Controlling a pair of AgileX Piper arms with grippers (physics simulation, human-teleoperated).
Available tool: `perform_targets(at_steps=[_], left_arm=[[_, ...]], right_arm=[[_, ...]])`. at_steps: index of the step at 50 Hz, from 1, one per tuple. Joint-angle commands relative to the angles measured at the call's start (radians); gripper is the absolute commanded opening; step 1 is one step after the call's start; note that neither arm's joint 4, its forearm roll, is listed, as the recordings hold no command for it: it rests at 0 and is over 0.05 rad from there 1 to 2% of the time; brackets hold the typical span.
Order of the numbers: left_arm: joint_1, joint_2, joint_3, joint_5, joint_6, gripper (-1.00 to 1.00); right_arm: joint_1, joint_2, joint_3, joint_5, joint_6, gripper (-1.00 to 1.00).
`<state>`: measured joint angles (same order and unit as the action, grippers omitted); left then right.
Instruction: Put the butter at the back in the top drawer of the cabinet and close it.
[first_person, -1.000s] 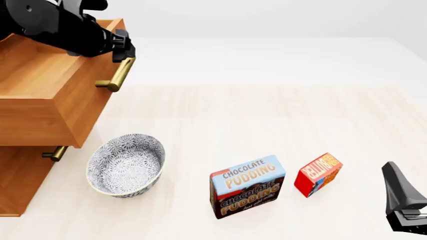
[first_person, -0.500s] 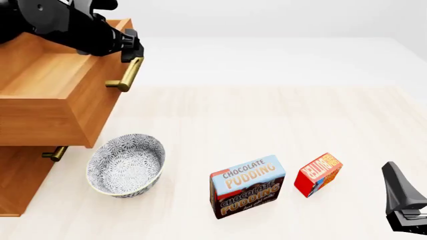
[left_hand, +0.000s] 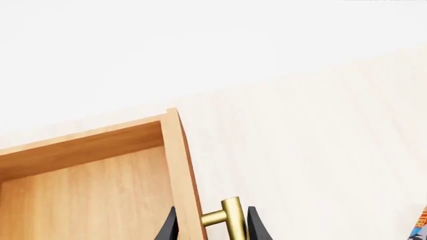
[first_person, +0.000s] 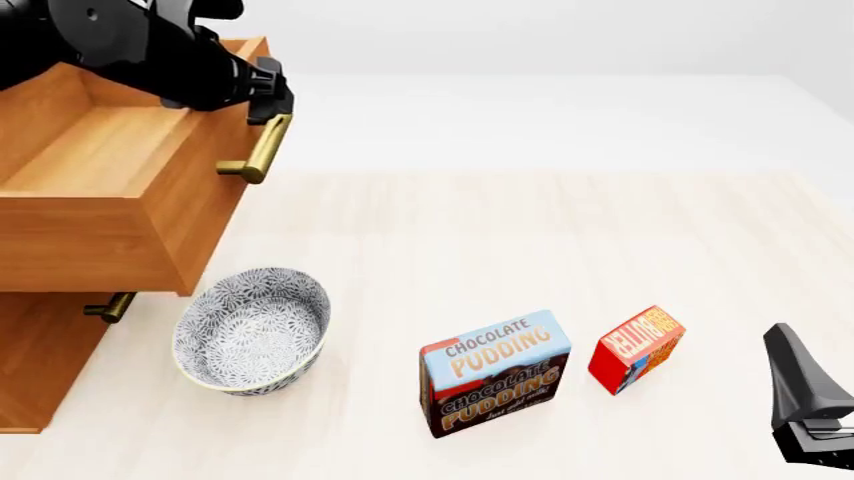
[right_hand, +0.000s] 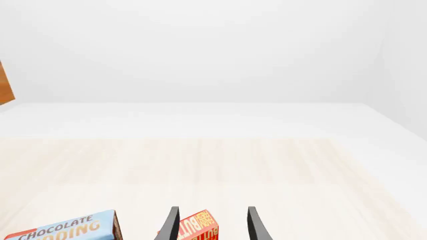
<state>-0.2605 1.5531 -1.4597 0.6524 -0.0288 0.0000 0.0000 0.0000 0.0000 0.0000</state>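
The left gripper (first_person: 271, 105) is open astride the front panel and brass handle (first_person: 258, 148) of the top drawer (first_person: 120, 215), one finger inside the drawer and the other outside the bar in the left wrist view. The drawer stands well out from the cabinet (first_person: 40, 350) and its bare wooden floor shows, with nothing in it that can be seen.

The butter (first_person: 637, 348) rests on the table (first_person: 534, 230) at about 4 o'clock in the front view, just beside the pudding box (first_person: 495, 372), which lies at its 9 o'clock; the two stand apart. A patterned bowl (first_person: 251, 328) sits under the drawer's front corner.

The right gripper (right_hand: 211, 222) is open and holds nothing; in its wrist view its fingers frame the butter without touching it.

Assessment: the step in hand is the drawer pull, and it looks nearly sufficient. To finish it well, draw straight along the slide, without lifting or twisting the bar, and stop while the drawer is still supported. Then clear the left arm away from the opening. Take the butter across its narrow faces, keeping off the pudding box.
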Motion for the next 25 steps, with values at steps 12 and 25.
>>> perform_targets(at_steps=[12,25], left_arm=[[-0.053,0.029,-0.016,0.005,0.031,1.0],[-0.032,-0.048,-0.032,0.06,0.07,1.0]], right_arm=[[0.0,0.0,0.0,0.0,0.0,1.0],[0.0,0.0,0.0,0.0,0.0,1.0]])
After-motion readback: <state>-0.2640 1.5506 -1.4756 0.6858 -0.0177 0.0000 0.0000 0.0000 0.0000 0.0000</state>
